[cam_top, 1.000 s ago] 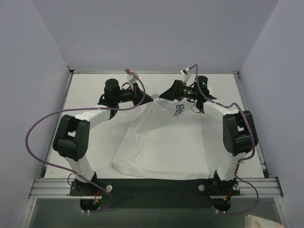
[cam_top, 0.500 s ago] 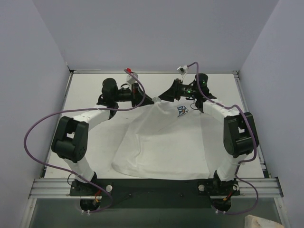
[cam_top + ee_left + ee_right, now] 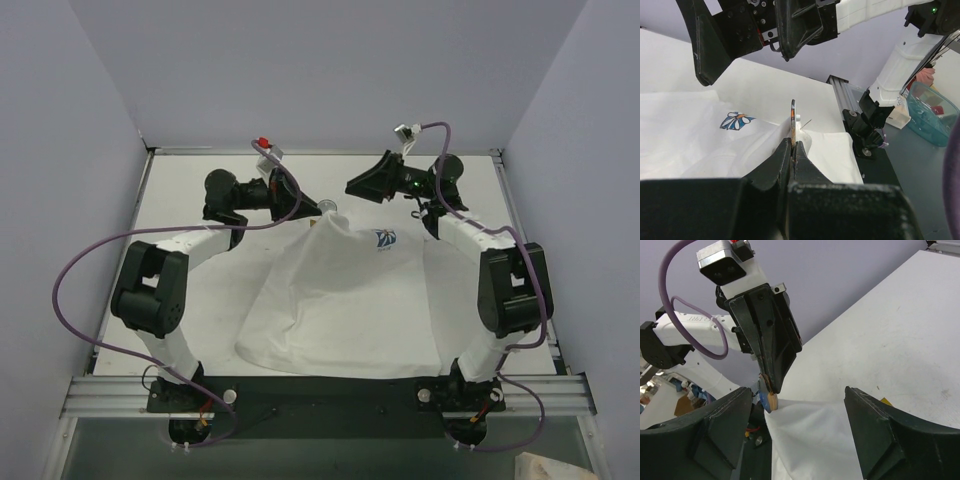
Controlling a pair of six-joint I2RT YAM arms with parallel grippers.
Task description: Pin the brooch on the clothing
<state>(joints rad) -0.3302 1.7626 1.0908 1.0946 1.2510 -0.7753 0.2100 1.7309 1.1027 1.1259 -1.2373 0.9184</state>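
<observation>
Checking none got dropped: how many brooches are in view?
1: the brooch, held in the left gripper against the T-shirt's raised edge. Others could lie hidden under fabric.

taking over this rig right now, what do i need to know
Left tool: shut on the brooch, held edge-on against the lifted far edge of the T-shirt.
Right tool: open, empty, hovering close to the brooch.
The rest of the T-shirt lies spread out, flower print up.
Done: brooch gripped and brought to the fabric.
Left: can't tell if the pin is through the cloth; check, fasten, release.
</observation>
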